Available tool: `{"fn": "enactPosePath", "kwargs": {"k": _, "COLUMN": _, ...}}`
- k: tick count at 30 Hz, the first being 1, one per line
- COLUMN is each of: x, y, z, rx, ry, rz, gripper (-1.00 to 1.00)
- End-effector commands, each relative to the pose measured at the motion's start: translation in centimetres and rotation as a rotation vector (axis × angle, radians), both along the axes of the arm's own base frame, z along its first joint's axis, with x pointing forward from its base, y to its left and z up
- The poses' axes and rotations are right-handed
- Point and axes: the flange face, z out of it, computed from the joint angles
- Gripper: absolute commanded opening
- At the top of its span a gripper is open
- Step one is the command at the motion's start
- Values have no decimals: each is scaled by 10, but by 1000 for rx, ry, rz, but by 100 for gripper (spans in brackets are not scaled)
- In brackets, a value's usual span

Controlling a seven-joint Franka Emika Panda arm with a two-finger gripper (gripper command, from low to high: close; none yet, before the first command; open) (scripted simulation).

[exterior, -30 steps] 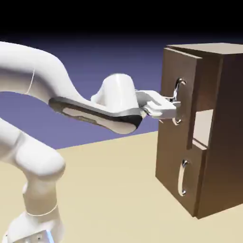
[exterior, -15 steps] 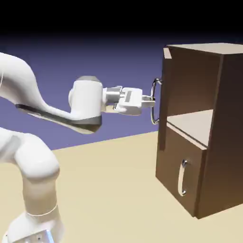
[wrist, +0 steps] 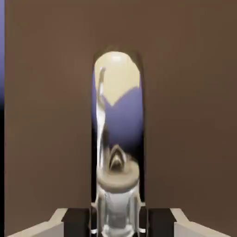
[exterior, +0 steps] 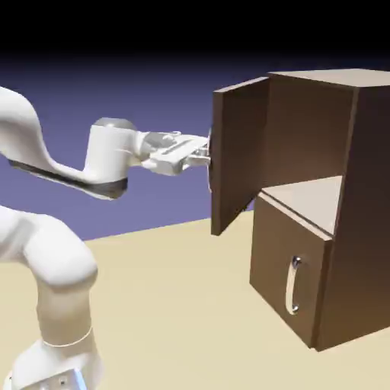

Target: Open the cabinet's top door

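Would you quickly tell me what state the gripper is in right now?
Gripper: shut on the top door's handle, fingers either side of the silver bar.

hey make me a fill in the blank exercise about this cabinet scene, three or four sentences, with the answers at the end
1. The end effector is shut on the top door's silver ____.
2. The top door of the cabinet stands swung ____.
3. The lower door is ____.
4. In the hand view, the panel behind the handle is dark ____.

Missing words: handle; open; closed; brown
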Motion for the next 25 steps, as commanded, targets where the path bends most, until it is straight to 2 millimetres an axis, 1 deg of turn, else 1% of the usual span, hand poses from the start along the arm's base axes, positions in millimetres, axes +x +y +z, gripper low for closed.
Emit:
{"fn": "enactPosePath", "kwargs": {"k": 1, "x": -1, "y": 8, "z": 0, "rx": 0, "ry": 0, "rz": -28, "gripper": -100}}
{"fn": "enactPosePath", "kwargs": {"k": 8, "x": -1, "y": 66, "z": 0, "rx": 0, "ry": 0, "rz": -231, "gripper": -100}}
{"fn": "enactPosePath", "kwargs": {"k": 15, "x": 10, "y": 118, "z": 0, "rx": 0, "ry": 0, "rz": -421, "gripper": -100}}
{"fn": "enactPosePath", "kwargs": {"k": 20, "x": 20, "y": 146, "z": 0, "rx": 0, "ry": 0, "rz": -528, "gripper": -100}}
{"fn": "enactPosePath", "kwargs": {"k": 24, "x": 28, "y": 163, "z": 0, "rx": 0, "ry": 0, "rz": -595, "gripper": -100}}
{"fn": "enactPosePath", "kwargs": {"k": 25, "x": 29, "y": 164, "z": 0, "rx": 0, "ry": 0, "rz": -599, "gripper": -100}}
